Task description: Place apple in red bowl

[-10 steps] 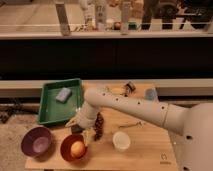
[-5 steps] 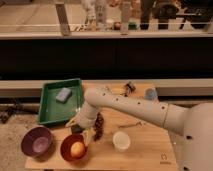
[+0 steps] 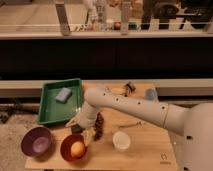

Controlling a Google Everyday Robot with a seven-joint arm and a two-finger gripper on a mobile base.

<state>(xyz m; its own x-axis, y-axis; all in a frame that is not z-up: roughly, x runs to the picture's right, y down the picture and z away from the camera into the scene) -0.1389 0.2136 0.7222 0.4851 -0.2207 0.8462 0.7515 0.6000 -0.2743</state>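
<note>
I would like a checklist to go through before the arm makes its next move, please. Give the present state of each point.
1. The apple lies inside the red bowl: ok.
2. The red bowl stands flat on the table: ok.
3. The claw is at the red bowl's far rim, not over the purple bowl: ok.
4. The claw is clear of the bowl's rim: cannot tell.
5. The white cup stands upright, apart from the claw: ok.

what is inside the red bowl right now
The apple lies inside the red bowl, near its middle. Nothing else shows in it, though the floor under the apple is covered. The gripper hangs just above the bowl's far rim.
</note>
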